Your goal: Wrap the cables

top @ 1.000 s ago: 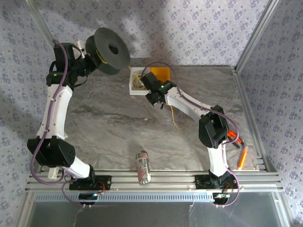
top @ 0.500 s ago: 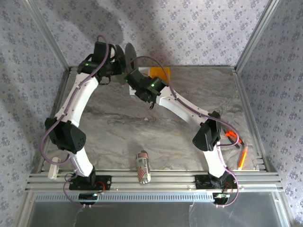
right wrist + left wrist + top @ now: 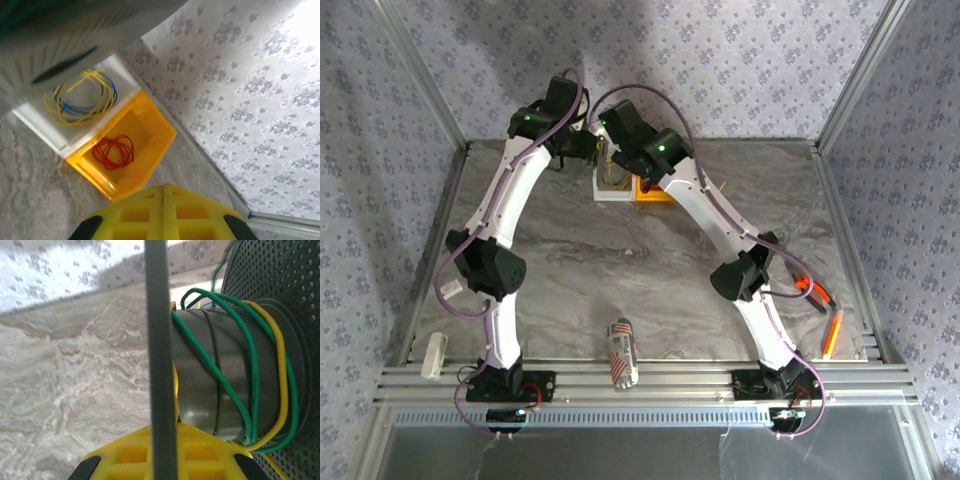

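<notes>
In the left wrist view my left gripper is shut on the thin grey flange of the black spool. Its hub carries loose turns of a yellow cable and a green wire. My right gripper is shut, with nothing showing between its yellow jaws. Below it, a red cable lies coiled in a yellow bin. Yellow cable loops lie with a blue wire in a white tray. From above, both grippers meet at the back wall.
The white tray and yellow bin stand at the back centre, under the right wrist. A printed can lies near the front rail. Orange tools lie at the right edge. Patterned walls close the back and sides.
The left arm has swung right with the spool to beside the trays. The right wrist has moved up and back to the wall beside it.
</notes>
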